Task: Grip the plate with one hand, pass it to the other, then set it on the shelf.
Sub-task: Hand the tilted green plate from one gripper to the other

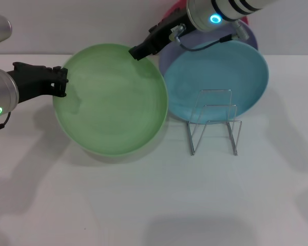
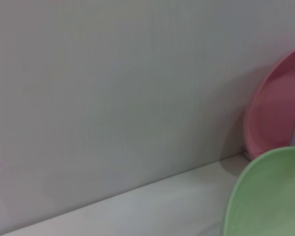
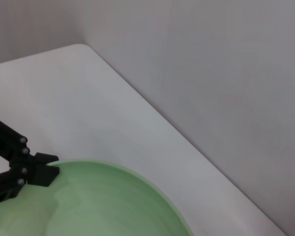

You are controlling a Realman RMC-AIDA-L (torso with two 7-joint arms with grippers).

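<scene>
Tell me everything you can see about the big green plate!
The green plate is round, plain and light green, matte like plastic, with a shallow raised rim and nothing in it. It looks lifted and tilted above the white table, casting a shadow below. The left gripper is at its left rim and the right gripper at its far rim, so both hands meet it at once. It sits left of the wire shelf, its right edge near the blue plate.
</scene>
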